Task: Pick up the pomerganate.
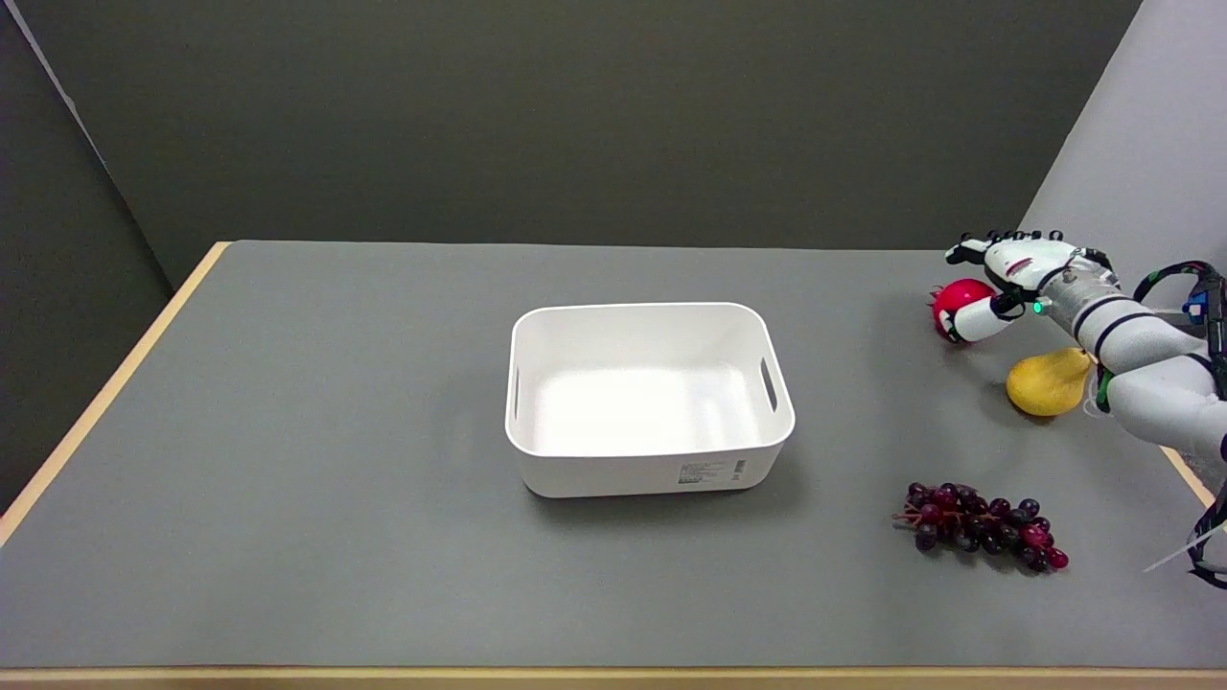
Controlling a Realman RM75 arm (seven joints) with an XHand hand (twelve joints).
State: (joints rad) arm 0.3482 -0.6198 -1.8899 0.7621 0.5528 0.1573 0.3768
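right hand [1007, 273] arches over the pomegranate [959, 299], thumb touching it.

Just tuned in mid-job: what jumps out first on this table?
The white bin stands empty at mid-table and draws the eye first. At the far right, the right hand is at the red pomegranate, one finger across its front; whether it grips yet, I cannot tell. Nearer the camera on that side lie a yellow pear and a bunch of dark grapes.
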